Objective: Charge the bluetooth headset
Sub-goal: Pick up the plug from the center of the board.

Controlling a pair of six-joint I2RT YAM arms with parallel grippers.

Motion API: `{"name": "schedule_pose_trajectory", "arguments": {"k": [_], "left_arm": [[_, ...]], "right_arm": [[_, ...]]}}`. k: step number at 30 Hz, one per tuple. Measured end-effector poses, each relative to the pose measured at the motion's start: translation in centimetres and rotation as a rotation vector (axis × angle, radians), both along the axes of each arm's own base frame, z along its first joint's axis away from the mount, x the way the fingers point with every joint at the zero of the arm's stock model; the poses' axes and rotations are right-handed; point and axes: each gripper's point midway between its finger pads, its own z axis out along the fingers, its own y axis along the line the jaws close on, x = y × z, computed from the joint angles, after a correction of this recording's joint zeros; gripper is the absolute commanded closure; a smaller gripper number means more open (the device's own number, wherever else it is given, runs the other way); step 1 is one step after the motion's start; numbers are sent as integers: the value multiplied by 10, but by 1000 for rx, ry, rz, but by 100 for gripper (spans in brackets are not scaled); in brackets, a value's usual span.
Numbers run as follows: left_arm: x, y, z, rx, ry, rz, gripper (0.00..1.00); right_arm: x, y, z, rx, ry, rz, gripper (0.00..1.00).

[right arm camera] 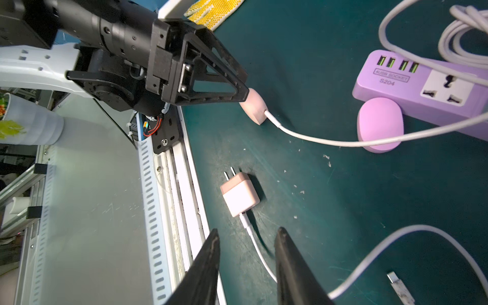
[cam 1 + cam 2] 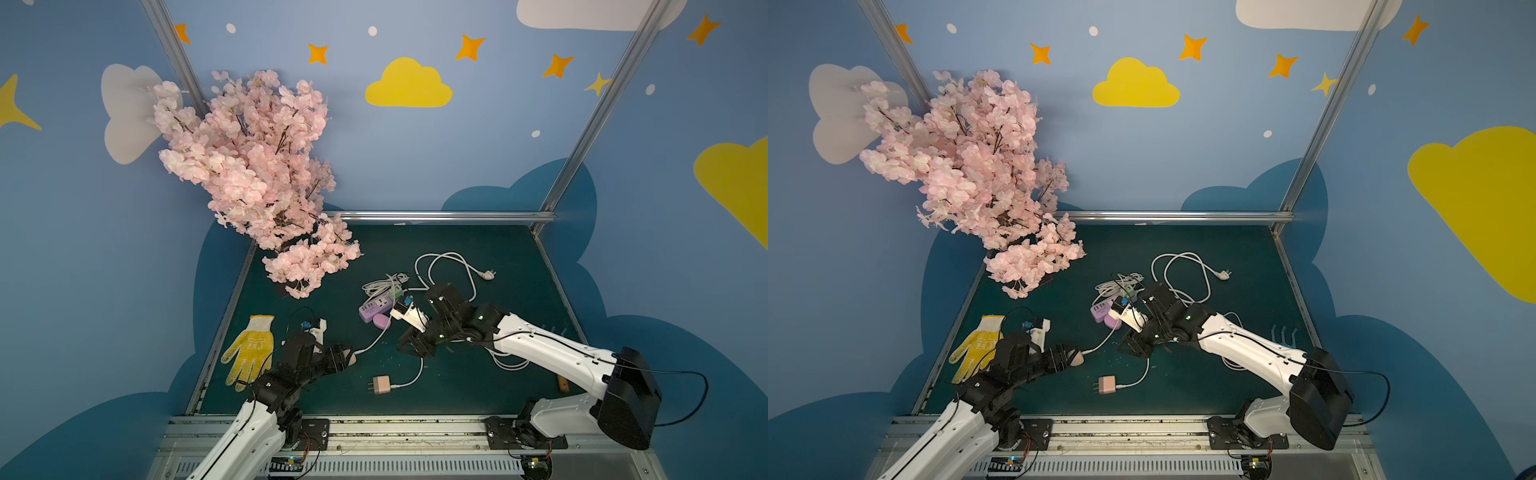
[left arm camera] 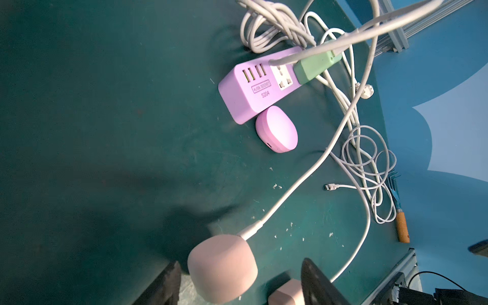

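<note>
Lying on the desk point(image 2: 478, 399) in a top view are one purple power strip point(image 2: 376, 309), one pink earbud case point(image 2: 380, 320) touching it, and one pink charger point(image 2: 381, 384). By the left wrist view, the left pincer point(image 3: 239, 282) stands open around a round pink plug point(image 3: 223, 268), the case well beyond. By the right wrist view, the right pincer point(image 1: 247, 264) stands spread astride the charger's white cable point(image 1: 257, 248), the case off to one side.

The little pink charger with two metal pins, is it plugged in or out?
Out. The pink charger lies loose on the green table, pins bare, away from the purple power strip.

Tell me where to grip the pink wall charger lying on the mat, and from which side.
Grip the pink wall charger across its two flat side faces, coming from above. It lies flat, prongs at one end and its white cable leaving the other, so only the sides are free.
</note>
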Motion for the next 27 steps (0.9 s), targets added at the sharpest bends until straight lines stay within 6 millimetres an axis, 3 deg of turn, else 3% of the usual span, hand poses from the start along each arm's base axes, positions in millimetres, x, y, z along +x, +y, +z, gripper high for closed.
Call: {"name": "schedule_pose_trajectory", "arguments": {"k": [11,21,24,27], "left_arm": [[-1,-11,-29,80,45,-81,31],[6,-22,-24,74,13,-132,53],[6,-26,-21,60,8,-148,51],[3,-31,-20,42,17,-173,35]], "right_arm": [[2,10,0,-7,44,11,66],[0,9,-2,-24,69,15,67],[1,11,-2,-24,74,18,68],[1,12,-1,-26,77,19,68]]}}
